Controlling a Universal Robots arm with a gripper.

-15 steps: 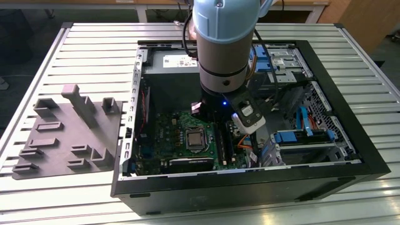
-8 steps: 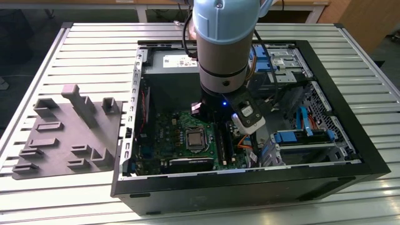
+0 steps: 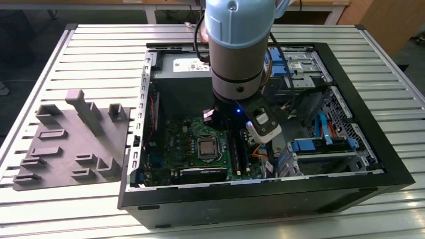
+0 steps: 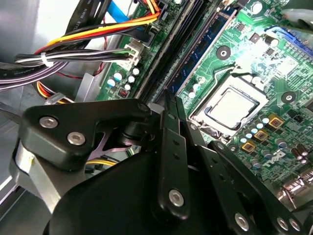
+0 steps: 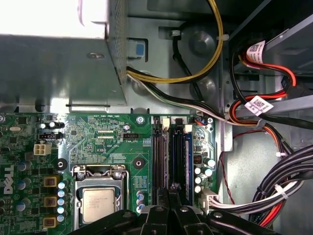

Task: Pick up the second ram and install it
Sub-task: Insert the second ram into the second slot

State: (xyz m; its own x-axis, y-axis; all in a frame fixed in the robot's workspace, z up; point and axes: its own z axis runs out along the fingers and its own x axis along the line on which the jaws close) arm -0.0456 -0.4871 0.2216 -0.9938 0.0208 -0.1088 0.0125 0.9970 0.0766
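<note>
My gripper hangs inside the open computer case, low over the motherboard's memory slots. Its two thin fingers are pressed together and nothing shows between them. The tips sit over the end of the dark slots, right beside a bluish-edged ram stick that stands seated in the slot bank. In the second wrist view that ram runs away from the fingertips. I cannot tell whether the tips touch a stick below them.
A processor socket lies beside the slots. Cable bundles and the power supply box crowd the case around the gripper. A grey tray with blocks lies on the slatted table at the exterior view's left.
</note>
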